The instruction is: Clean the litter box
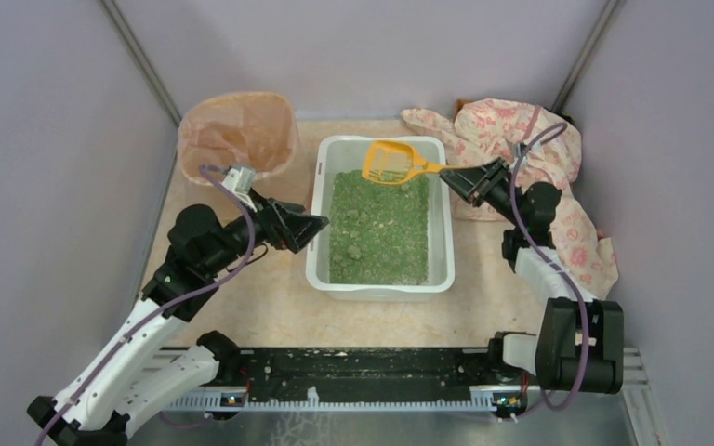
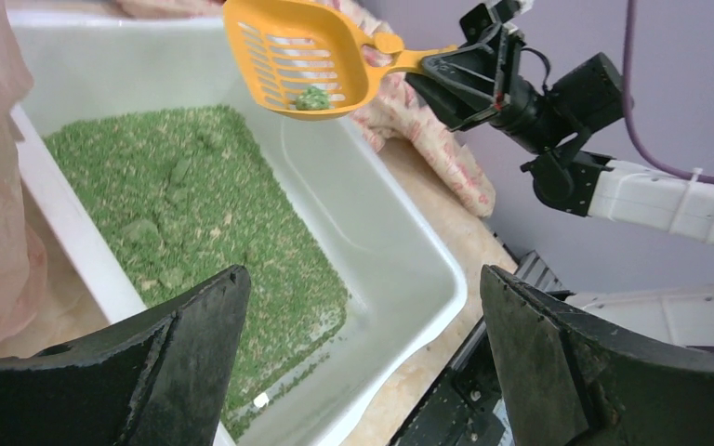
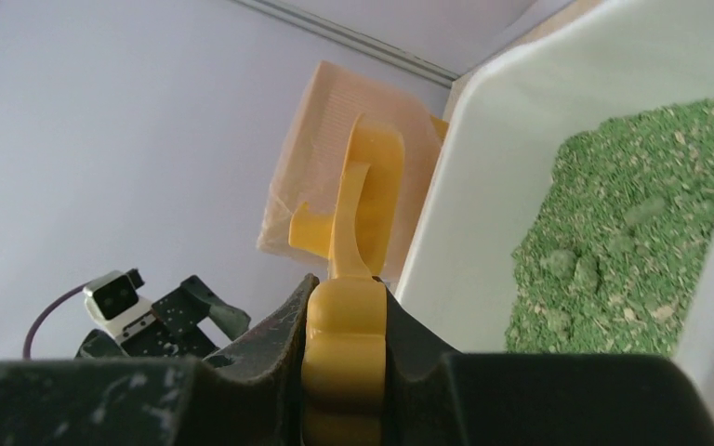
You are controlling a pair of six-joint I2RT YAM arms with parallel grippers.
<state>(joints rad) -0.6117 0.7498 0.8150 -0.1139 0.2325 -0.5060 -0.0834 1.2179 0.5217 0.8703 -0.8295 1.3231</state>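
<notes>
spotter: scoop (image 1: 390,161) handle is pinched between the right gripper (image 1: 453,176) fingers, jaws narrow on it, blade sticking straight out past the fingertips.

operator: anything in it?

spotter: one green clump (image 2: 311,98) sitting on the slots, seen from the left wrist. the blade hangs in the air, clear of the litter (image 1: 378,228).

operator: where's the litter box (image 1: 379,289) from those fingers?

spotter: just ahead of and below the fingertips. its long axis runs near to far, crosswise to the scoop handle, so the blade hovers over the tub's far end.

operator: and the bin (image 1: 237,130)?

spotter: peach-lined, beyond the blade tip, on the other side of the box from the right fingers. the handle's line points roughly that way, so i'd judge the carry is a reach straight ahead across the tub's short width, then a tip of the wrist.

operator: left gripper (image 1: 320,226)?

spotter: jaws spread wide, nothing between them. the box's long wall is well below its fingertips. the bin is nearer to those fingers than to the right ones, but the right arm has the scoop.

operator: risk?

spotter: my guess, the clump rolling off the blade before it clears the bin's rim.
</notes>
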